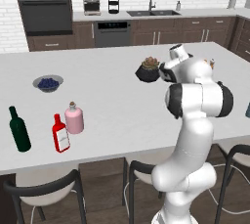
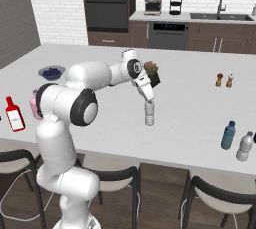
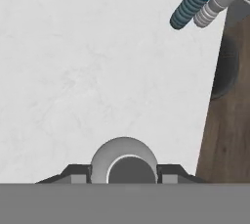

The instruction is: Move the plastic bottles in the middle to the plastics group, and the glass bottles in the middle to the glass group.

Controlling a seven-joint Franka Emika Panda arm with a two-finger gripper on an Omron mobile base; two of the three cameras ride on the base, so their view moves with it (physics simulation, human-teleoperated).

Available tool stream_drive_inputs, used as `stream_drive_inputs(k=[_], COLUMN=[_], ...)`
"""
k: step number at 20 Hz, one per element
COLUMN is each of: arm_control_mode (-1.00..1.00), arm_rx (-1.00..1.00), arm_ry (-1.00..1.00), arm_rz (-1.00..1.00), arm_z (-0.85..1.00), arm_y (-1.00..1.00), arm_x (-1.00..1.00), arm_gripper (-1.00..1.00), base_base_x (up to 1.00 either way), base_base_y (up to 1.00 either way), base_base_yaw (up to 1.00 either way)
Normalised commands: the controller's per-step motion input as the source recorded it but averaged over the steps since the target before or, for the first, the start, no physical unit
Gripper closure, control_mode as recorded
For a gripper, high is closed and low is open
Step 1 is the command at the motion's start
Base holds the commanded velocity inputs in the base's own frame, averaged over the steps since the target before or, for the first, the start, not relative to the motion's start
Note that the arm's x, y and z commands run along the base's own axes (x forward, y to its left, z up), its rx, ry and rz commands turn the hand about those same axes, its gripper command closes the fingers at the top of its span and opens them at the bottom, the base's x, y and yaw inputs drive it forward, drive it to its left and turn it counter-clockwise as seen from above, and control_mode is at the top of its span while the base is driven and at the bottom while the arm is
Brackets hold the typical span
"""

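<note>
My gripper (image 2: 148, 101) is clamped on the cap of a clear bottle (image 2: 149, 113), fingers either side of its top in hand view; bottle upright, base on or just above the counter (image 2: 190, 118), can't tell which. So step in hand: carry this plastic one to the plastics group, blue bottle (image 2: 228, 135) and grey bottle (image 2: 244, 146) near counter's right front edge. Red bottle (image 1: 60, 133) already sits w/ pink bottle (image 1: 74, 118) and green bottle (image 1: 19, 129). Next: lift clear, swing right, set down beside the pair w/o knocking them.
</note>
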Motion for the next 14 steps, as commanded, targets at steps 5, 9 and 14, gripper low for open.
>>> stream_drive_inputs(k=[5, 9, 14], arm_control_mode=[-1.00, -1.00, -1.00], arm_rx=[0.05, 0.01, 0.00], arm_ry=[-0.05, -0.15, -0.15], arm_rz=[-0.19, -0.11, -0.08], arm_z=[-0.03, 0.00, 0.00], arm_y=[-0.76, -0.71, -0.65], arm_x=[-0.28, -0.20, -0.04], arm_gripper=[1.00, 1.00, 1.00], base_base_x=[0.00, 0.00, 0.00], base_base_y=[0.00, 0.00, 0.00], base_base_yaw=[0.00, 0.00, 0.00])
